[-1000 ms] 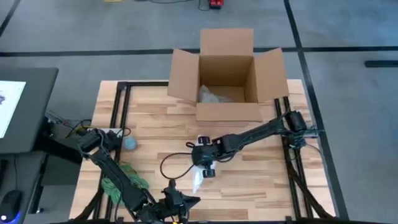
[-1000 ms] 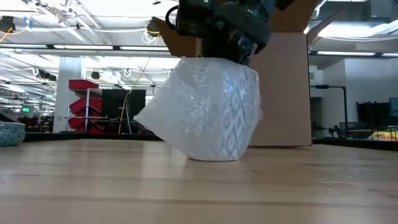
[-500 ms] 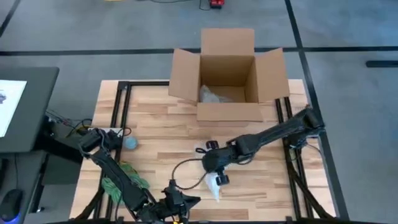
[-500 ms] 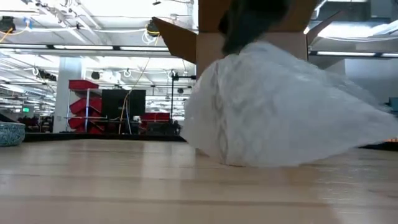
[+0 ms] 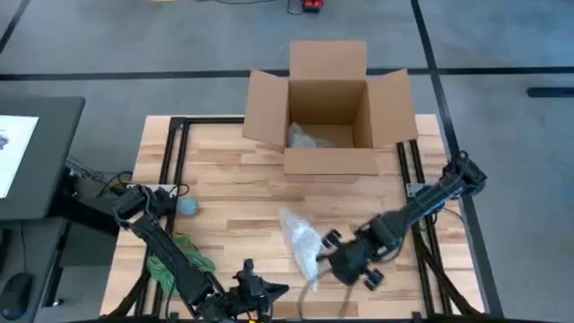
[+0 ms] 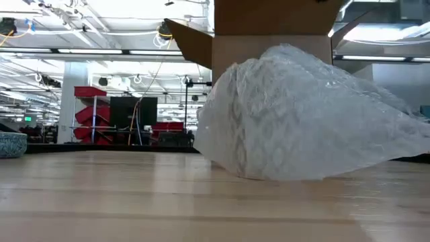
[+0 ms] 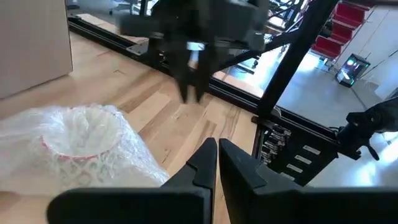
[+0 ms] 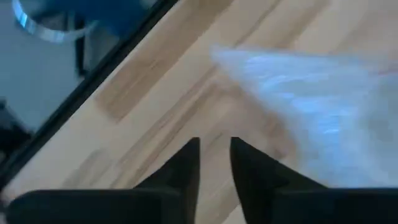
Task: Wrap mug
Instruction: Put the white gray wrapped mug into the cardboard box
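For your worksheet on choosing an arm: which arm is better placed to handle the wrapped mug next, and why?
Probably the right. The right gripper sits beside the wrapped mug, empty; the left gripper waits at the table's near edge, farther away.

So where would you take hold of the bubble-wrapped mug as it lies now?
Probably across the rounded bulk of the bubble-wrapped mug, coming straight down from above. The low view shows it resting on the table with loose wrap trailing off one side; that flap would likely slip or unwrap if pinched. The right pincer sits beside it, nearest; the left pincer waits at the near edge.
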You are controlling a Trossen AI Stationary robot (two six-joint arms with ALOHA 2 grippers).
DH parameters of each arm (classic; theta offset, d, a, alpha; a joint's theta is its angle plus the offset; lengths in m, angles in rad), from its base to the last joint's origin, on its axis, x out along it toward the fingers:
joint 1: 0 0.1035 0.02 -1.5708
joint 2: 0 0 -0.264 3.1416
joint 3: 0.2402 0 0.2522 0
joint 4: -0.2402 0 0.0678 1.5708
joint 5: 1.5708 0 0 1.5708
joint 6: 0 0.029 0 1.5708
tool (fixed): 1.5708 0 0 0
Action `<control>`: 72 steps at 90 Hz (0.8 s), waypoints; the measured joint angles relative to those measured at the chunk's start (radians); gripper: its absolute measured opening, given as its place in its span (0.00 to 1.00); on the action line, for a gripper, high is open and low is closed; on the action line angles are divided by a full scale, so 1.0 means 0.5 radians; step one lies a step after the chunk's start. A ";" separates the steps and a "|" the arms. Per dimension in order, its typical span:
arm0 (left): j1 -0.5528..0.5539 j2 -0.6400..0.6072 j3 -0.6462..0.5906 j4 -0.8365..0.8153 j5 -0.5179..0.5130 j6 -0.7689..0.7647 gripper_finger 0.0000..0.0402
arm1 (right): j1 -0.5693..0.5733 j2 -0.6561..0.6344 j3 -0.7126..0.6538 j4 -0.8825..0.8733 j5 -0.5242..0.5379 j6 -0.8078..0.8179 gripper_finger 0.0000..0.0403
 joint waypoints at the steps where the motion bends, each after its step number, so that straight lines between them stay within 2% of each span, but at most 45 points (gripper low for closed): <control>1: 0.000 0.000 0.000 0.000 0.000 0.000 0.00 | 0.012 0.004 0.001 -0.009 0.003 -0.006 0.27; 21: 0.009 0.000 0.000 -0.009 0.000 0.002 0.00 | 0.094 0.021 0.003 0.045 0.297 -0.128 0.44; 32: 0.014 0.000 0.000 -0.012 0.000 0.002 0.00 | 0.049 0.023 0.003 0.091 0.524 -0.188 0.54; 40: 0.014 0.000 0.000 -0.012 0.000 0.000 0.00 | -0.024 0.042 -0.012 0.184 0.583 -0.276 0.60; 51: 0.014 0.000 0.000 -0.012 0.000 0.001 0.00 | -0.127 0.074 -0.075 0.269 0.578 -0.379 0.62; 72: 0.019 0.000 0.000 -0.014 0.000 0.006 0.00 | -0.281 0.248 -0.126 0.473 0.575 -0.530 0.60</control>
